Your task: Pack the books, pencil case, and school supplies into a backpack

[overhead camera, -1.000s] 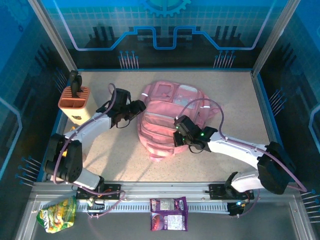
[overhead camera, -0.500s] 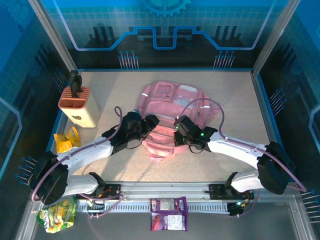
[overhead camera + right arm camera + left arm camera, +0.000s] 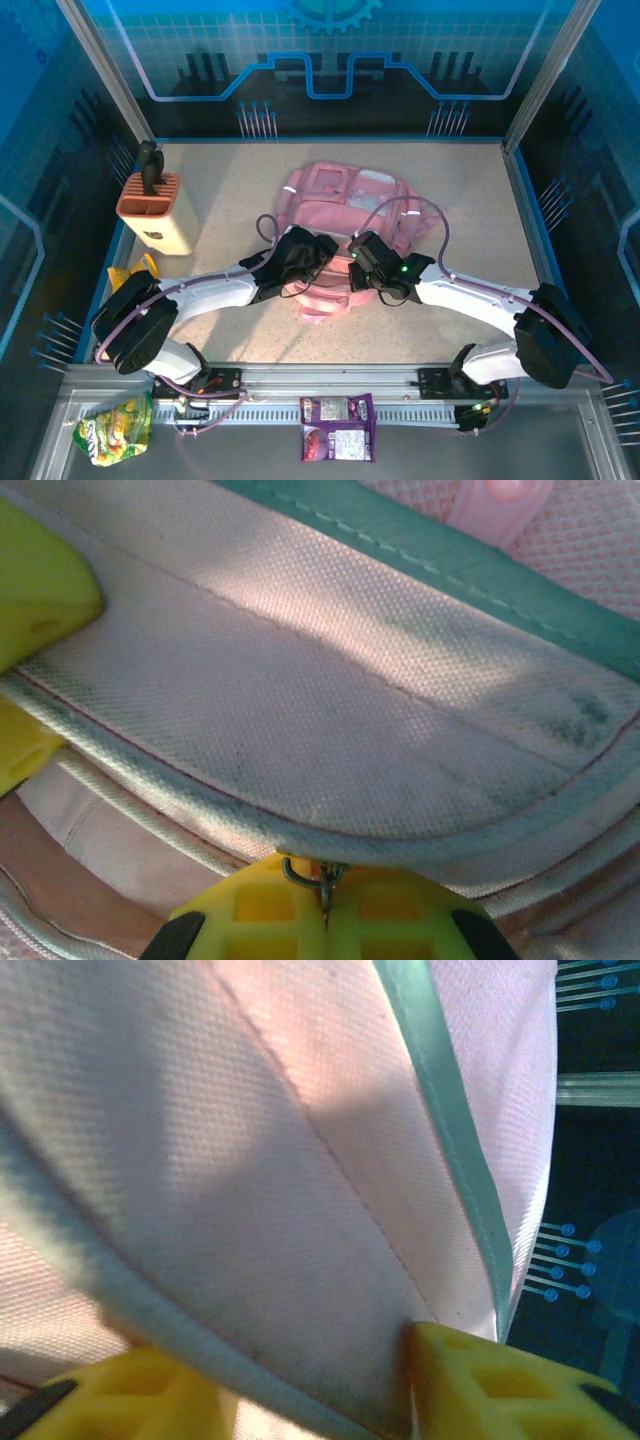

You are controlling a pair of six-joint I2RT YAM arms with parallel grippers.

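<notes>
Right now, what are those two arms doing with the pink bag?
Both arms are working on the pink backpack lying mid-table. The right arm has its jaws shut on a small metal zipper pull. The left arm has its jaws either side of a piped fabric edge; whether they grip it is unclear.

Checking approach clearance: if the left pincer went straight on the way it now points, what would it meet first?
The backpack. In the left wrist view the left pincer has the pink flap's piped edge between its fingers, and the fabric panel lies directly ahead, touching or nearly so; depth is unclear.
</notes>
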